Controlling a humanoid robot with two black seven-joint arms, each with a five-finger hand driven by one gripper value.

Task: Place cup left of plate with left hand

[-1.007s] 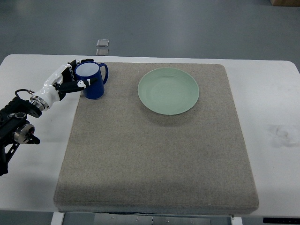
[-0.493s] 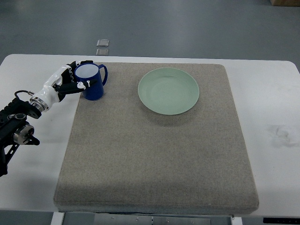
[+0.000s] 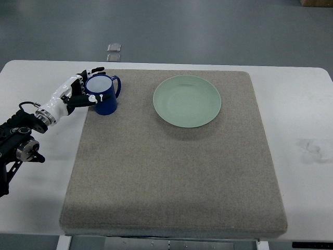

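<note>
**Left hand grips the blue cup at the mat's far-left corner**

The left hand (image 3: 78,92) reaches in from the left edge, its fingers (image 3: 91,97) curled around the blue cup (image 3: 104,96) and pinching its rim and side. The cup stands upright on the grey mat (image 3: 171,172), handle pointing right, well apart from the pale green plate (image 3: 187,100) and to its left. The mat covers most of the white surface (image 3: 307,125).

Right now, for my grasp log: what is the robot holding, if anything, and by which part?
The left hand grips the blue cup around its body, opposite the handle.
</note>
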